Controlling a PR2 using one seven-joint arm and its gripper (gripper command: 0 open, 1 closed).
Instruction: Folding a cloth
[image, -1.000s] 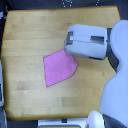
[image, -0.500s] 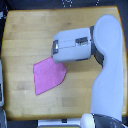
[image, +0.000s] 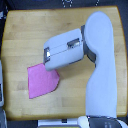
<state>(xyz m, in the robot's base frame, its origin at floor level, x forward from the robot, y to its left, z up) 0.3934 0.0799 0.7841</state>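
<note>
The pink cloth (image: 40, 81) lies flat on the wooden tabletop (image: 25, 35), in the lower left part of the exterior view. My gripper (image: 50, 67), at the end of the white and grey forearm (image: 65, 49), sits over the cloth's upper right corner and hides it. Its fingers are lost under the forearm's body, so I cannot tell whether they are open or shut on the fabric. The cloth's right edge shows a small point sticking out just below the gripper.
The white upper arm (image: 102, 75) crosses the right side of the table from top to bottom. The table's left edge (image: 4, 55) is close to the cloth, with pale objects (image: 1, 92) beyond it. The front edge runs just below the cloth.
The arm has swung toward the exterior view's left and downward. The cloth has shifted left and down along with it, and its outline has changed.
</note>
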